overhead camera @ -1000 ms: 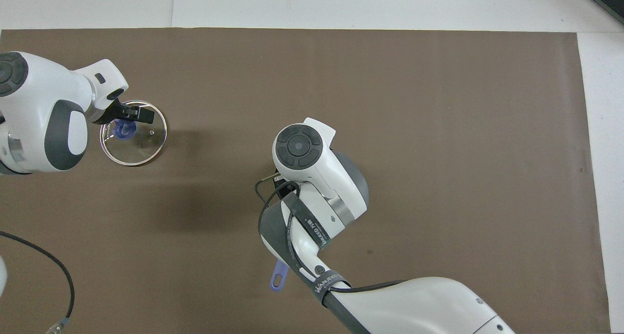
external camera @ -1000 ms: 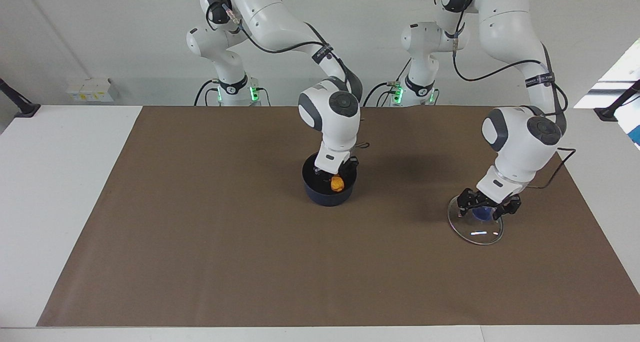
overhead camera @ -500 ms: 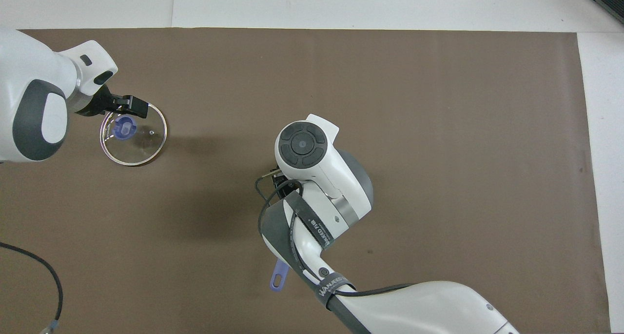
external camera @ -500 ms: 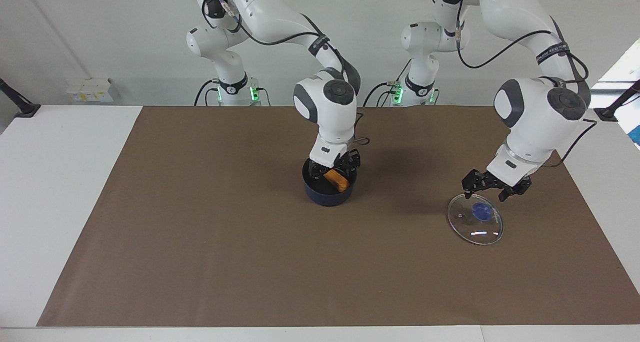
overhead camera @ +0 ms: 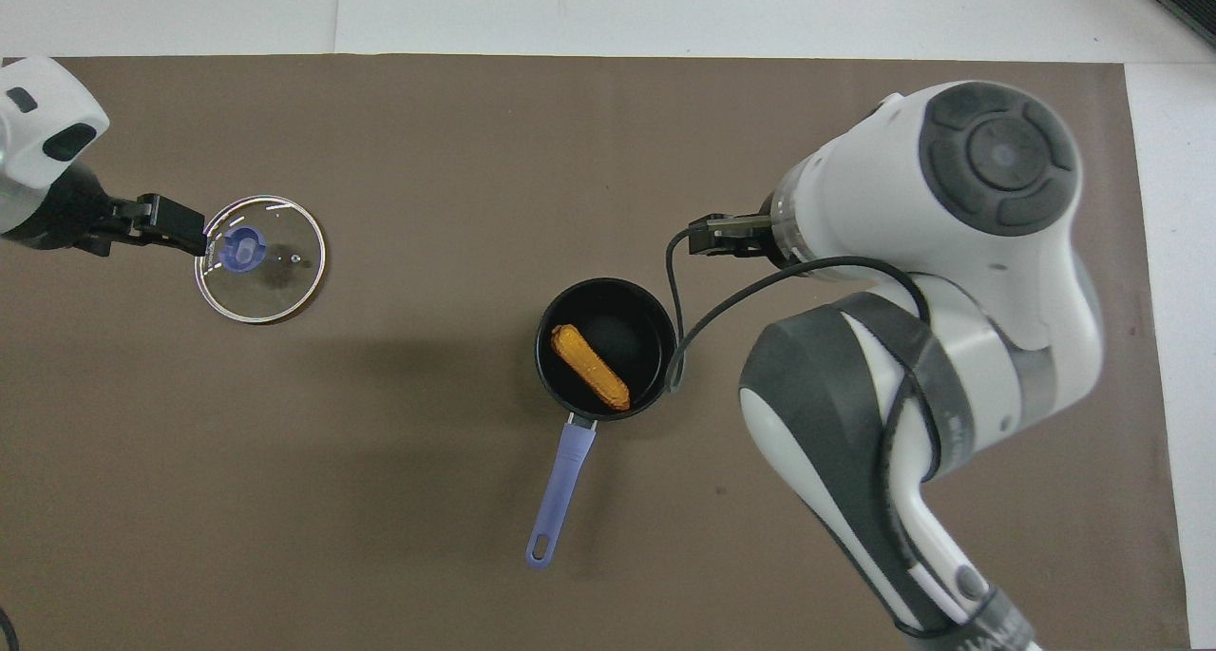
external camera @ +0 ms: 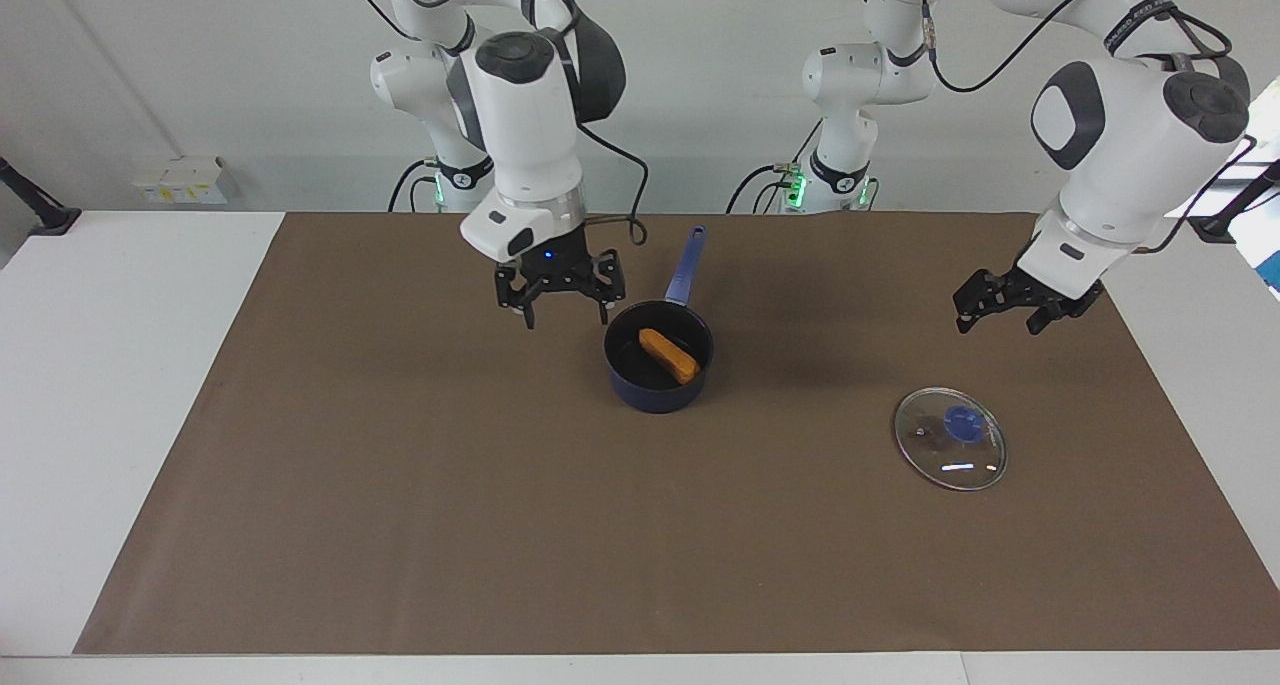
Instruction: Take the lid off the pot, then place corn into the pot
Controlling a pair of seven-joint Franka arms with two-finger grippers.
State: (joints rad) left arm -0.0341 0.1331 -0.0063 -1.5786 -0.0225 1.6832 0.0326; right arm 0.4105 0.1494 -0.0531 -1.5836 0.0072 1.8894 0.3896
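The navy pot [external camera: 658,383] stands mid-table on the brown mat, uncovered, its long blue handle [external camera: 685,260] pointing toward the robots. The corn [external camera: 669,354] lies inside it on the black bottom; it shows in the overhead view [overhead camera: 590,367] too. The glass lid [external camera: 950,437] with its blue knob lies flat on the mat toward the left arm's end, also in the overhead view [overhead camera: 260,258]. My right gripper [external camera: 565,313] is open and empty, raised over the mat beside the pot. My left gripper [external camera: 1000,323] is open and empty, raised over the mat by the lid's edge.
The brown mat [external camera: 400,485] covers most of the white table [external camera: 100,385]. The right arm's black cable [overhead camera: 676,328] hangs by the pot's rim in the overhead view. Black clamps [external camera: 40,215] stand at the table's corners nearest the robots.
My right gripper let go of the corn, which now lies in the pot, then rose and swung toward the right arm's end. My left gripper left the lid's knob and rose.
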